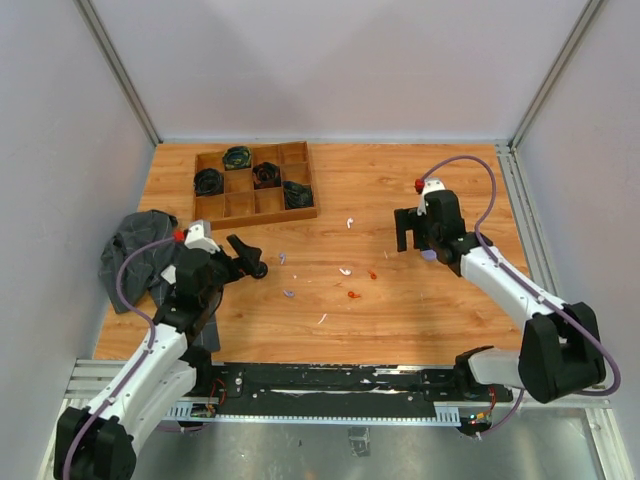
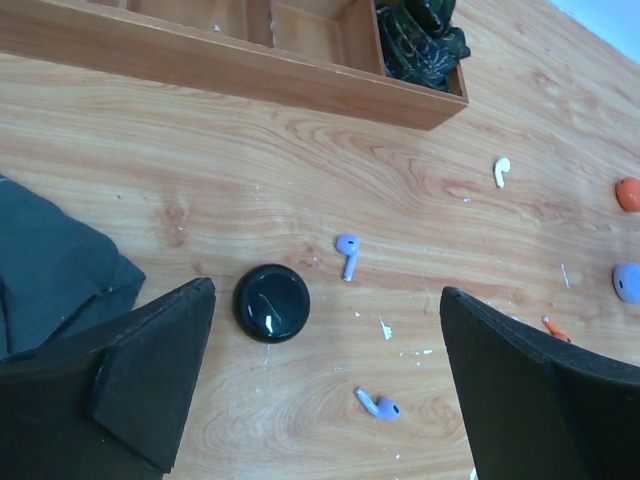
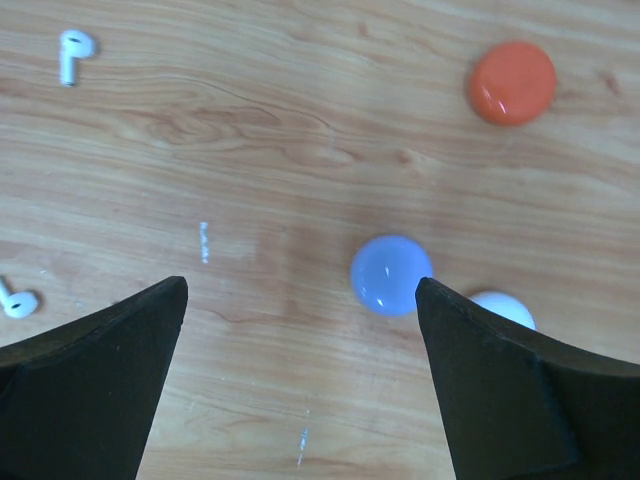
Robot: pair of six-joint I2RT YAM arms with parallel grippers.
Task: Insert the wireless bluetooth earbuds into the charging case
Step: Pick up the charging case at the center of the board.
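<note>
Two lavender earbuds [image 2: 347, 255] [image 2: 378, 404] lie on the wood between my left gripper's [image 2: 325, 330] open, empty fingers, next to a round black puck [image 2: 271, 302]. An orange-red earbud [image 2: 554, 327] lies by its right finger. From above, the left gripper [image 1: 247, 255] is left of the scattered earbuds; orange-red pieces [image 1: 353, 294] [image 1: 372, 274] lie mid-table. My right gripper [image 3: 300, 300] is open and empty above the table, its right finger beside a lavender puck [image 3: 391, 275]. An orange puck [image 3: 512, 82] and a white puck [image 3: 503, 308] lie near it.
A wooden compartment tray [image 1: 226, 206] with dark bundles stands at the back left. A dark cloth [image 1: 135, 258] lies at the left edge beside my left arm. White earbuds [image 1: 349, 222] [image 1: 344, 270] [image 3: 70, 50] lie loose. Grey walls close in the table.
</note>
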